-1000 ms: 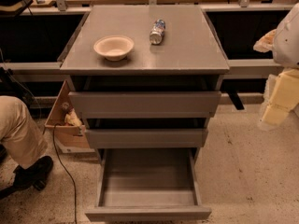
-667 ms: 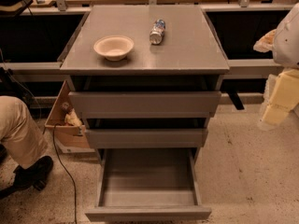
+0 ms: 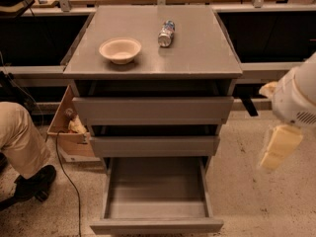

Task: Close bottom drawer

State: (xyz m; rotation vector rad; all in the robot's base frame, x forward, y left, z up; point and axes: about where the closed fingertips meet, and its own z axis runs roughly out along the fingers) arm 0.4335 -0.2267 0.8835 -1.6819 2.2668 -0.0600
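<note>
The bottom drawer [image 3: 155, 189] of the grey cabinet is pulled far out toward me, its shallow grey box interior bare and its flat front panel [image 3: 157, 226] at the lower edge of the view. The middle drawer [image 3: 154, 145] and the top drawer [image 3: 153, 110] above it stick out only a little. My gripper [image 3: 277, 147] hangs from the white arm at the right of the cabinet, off to the side of the open drawer and apart from it.
A tan bowl [image 3: 120, 50] and a can lying on its side [image 3: 167, 32] rest on the cabinet top [image 3: 197, 48]. A person's leg and black shoe [image 3: 24, 157] are at the left. A cardboard box [image 3: 69, 127] and a black cable [image 3: 66, 177] lie left of the cabinet.
</note>
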